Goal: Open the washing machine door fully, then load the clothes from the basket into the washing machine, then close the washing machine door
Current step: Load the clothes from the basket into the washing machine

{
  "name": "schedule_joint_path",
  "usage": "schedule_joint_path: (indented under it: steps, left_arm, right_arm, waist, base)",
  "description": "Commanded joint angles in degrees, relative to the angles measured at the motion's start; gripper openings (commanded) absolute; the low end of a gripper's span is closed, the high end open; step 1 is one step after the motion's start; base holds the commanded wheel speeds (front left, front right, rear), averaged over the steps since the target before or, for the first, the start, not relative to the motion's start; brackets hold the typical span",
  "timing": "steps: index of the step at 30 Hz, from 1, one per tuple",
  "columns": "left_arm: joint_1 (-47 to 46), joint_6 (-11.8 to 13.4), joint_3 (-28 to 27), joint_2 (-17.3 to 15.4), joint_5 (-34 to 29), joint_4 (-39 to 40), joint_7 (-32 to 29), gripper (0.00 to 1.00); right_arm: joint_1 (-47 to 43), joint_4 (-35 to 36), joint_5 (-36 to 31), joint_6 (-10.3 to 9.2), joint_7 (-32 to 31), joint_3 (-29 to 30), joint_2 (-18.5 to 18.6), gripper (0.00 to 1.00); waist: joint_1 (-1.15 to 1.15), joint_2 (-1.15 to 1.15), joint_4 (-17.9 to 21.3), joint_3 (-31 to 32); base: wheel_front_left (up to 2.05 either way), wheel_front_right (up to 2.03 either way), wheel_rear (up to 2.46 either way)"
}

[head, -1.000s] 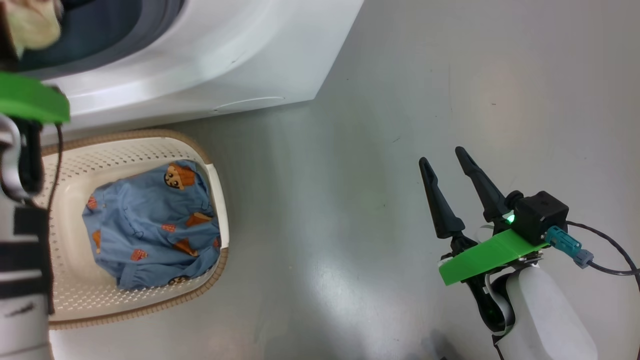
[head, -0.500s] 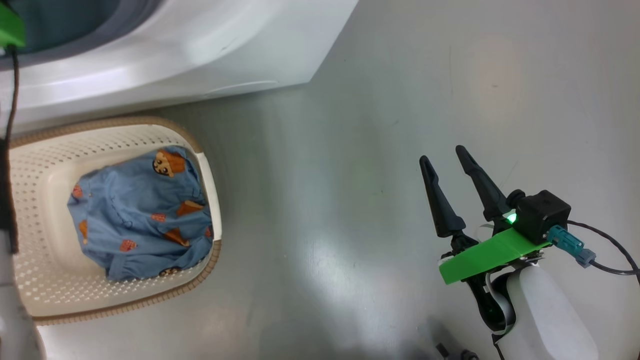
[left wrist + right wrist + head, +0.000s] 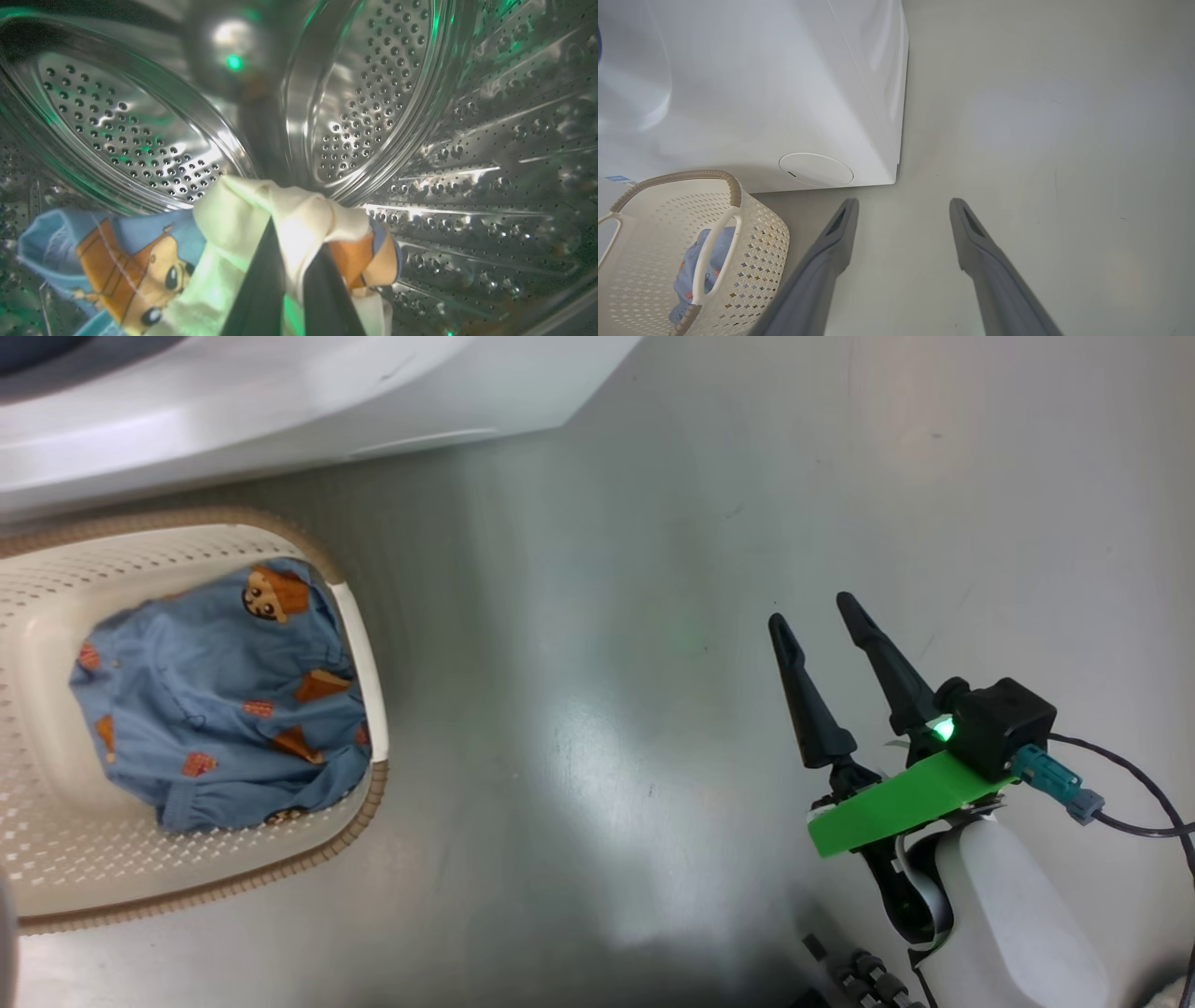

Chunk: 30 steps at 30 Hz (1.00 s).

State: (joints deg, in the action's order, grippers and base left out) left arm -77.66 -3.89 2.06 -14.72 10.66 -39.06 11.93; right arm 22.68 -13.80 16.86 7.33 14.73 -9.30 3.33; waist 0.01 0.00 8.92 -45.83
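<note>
the left gripper (image 3: 296, 238) was clenched on a cream piece (image 3: 243, 205) inside the steel drum (image 3: 373, 93), which might snag on its fingers (image 3: 261, 289) at release and drag back out; a blue garment (image 3: 215, 709) lay in the basket (image 3: 364, 644).

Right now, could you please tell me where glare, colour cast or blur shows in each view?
Head view: a soft glare patch on the floor, and a green lamp glow beside the right gripper. Left wrist view: green cast and hard highlights on the drum; the clothes near the lens look soft. Right wrist view: even light, the washing machine nearly washed out, the fingers blurred.
</note>
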Motion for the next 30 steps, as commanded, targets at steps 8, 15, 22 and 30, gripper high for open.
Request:
schedule_joint_path:
  steps: [8,15,22,30]
  left_arm:
    - [-6.8,-1.1,0.7,-3.4,-1.0,0.1,2.8,0.0]
    - [-8.7,-1.4,1.0,-3.6,0.0,-7.2,0.5,0.0]
    - [-9.8,-0.5,1.5,-3.8,0.4,-13.4,-4.2,0.0]
    - [-10.2,0.6,1.5,-3.1,1.4,-16.5,-4.4,1.0]
  right_arm:
    - [-0.4,1.2,0.7,0.16,0.3,-2.0,-0.5,1.0]
    - [-0.2,1.0,0.9,0.16,0.3,-2.8,-0.5,1.0]
    - [-0.2,0.5,0.6,0.16,0.3,-2.5,-0.5,1.0]
    - [0.0,0.2,0.2,0.16,0.3,-2.3,-0.5,1.0]
  waist:
    - [-0.01,0.0,1.3,-2.0]
    - [-0.01,0.0,1.7,-2.4]
    - [-0.01,0.0,1.5,-2.2]
    - [-0.01,0.0,0.7,-1.0]
  base:
    - [0.0,0.0,0.0]
    - [0.0,0.0,0.0]
    - [0.0,0.0,0.0]
    - [0.0,0.0,0.0]
